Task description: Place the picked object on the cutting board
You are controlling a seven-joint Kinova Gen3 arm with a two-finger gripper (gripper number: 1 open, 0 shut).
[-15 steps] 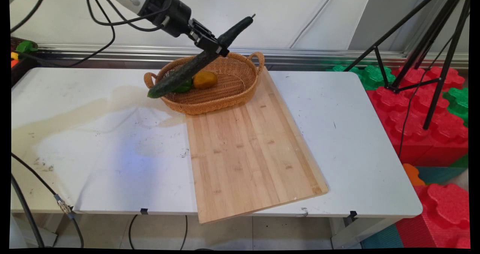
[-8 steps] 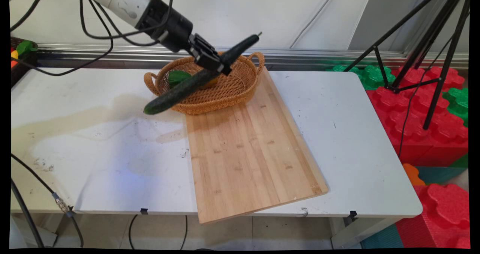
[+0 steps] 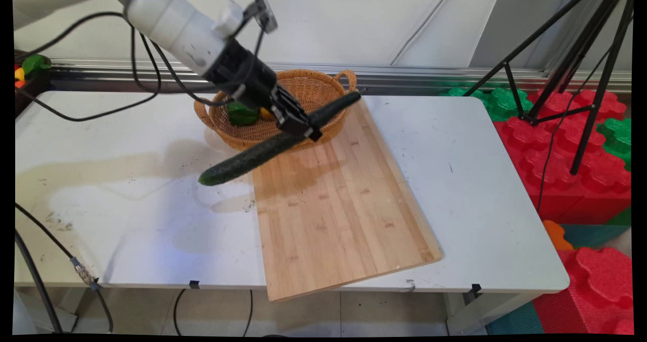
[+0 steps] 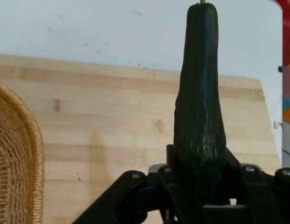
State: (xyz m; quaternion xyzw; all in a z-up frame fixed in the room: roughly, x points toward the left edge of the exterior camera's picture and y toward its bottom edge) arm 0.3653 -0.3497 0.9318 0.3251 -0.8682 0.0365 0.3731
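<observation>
While arm hangs over table's far side w/ cables trailing, here's the scene:

Gripper [image 3: 302, 128]: black, 2 fingers, clamped tight on cucumber's mid-section; in hand view [image 4: 201, 196] linkage sits closed around it on both sides.

Cucumber [image 3: 273, 142]: long, dark green, held in air, tilted. Low end out over table left of board, high end toward basket's right handle. Not touching anything below. Hand view [image 4: 199, 112]: runs straight up from gripper, stem tip at top edge.

Board [image 3: 343, 205]: light wood cutting board, lying flat, near corner overhanging table's front edge. Gripper is above its far left part.

Basket [image 3: 313, 87]: wicker, 2 handles, at board's far end, just behind gripper. Green item [image 3: 241, 113] + yellow-orange one [image 3: 265, 113] inside, partly hidden by arm.

Table [image 3: 480, 190]: white, scuffed & stained on left half.

Right side: black tripod [image 3: 581, 79], red/green foam blocks [image 3: 581, 180] on floor.
</observation>
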